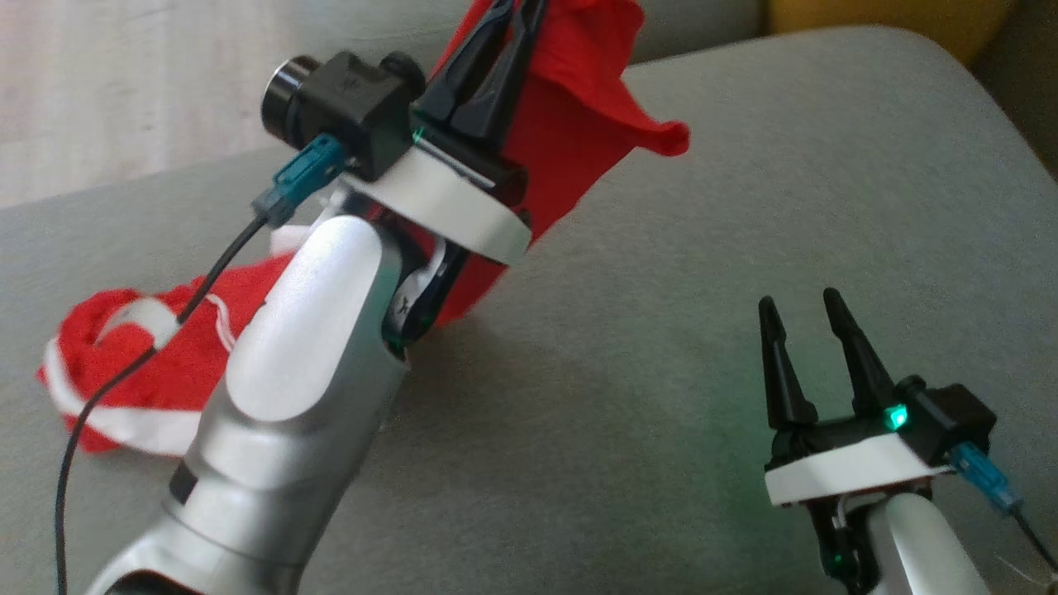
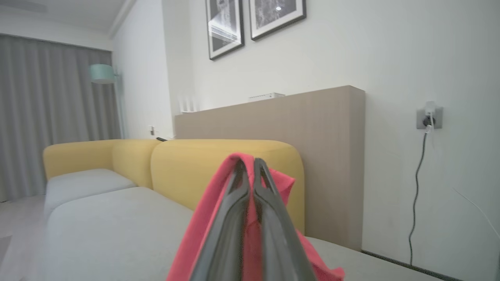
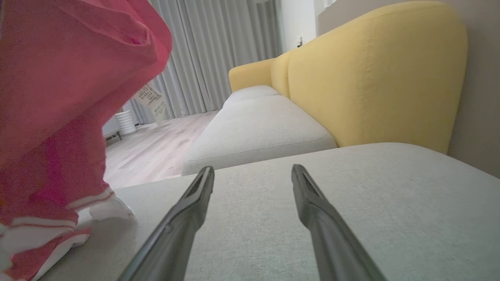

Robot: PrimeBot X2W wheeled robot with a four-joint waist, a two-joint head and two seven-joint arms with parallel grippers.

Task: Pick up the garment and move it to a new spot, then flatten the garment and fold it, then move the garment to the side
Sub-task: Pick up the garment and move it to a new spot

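Observation:
The garment [image 1: 579,124] is red cloth with white stripes. My left gripper [image 1: 517,12] is raised near the top of the head view and shut on the garment's upper edge; cloth hangs from the closed fingers down to the grey sofa seat [image 1: 661,330], where its striped end [image 1: 124,380] lies bunched at the left. In the left wrist view the two fingers press together with the red garment [image 2: 203,222] draped around them. My right gripper [image 1: 798,306] hovers low at the right, open, with nothing between its fingers [image 3: 308,195]. The hanging garment [image 3: 58,97] fills the left of the right wrist view.
The grey seat cushion has a rounded far edge, with a yellow sofa back [image 3: 375,74] behind it. A second grey cushion [image 3: 258,132] lies beyond. Wooden floor [image 3: 152,152] and grey curtains are off the seat's side. A black cable [image 1: 99,397] from my left wrist crosses the garment.

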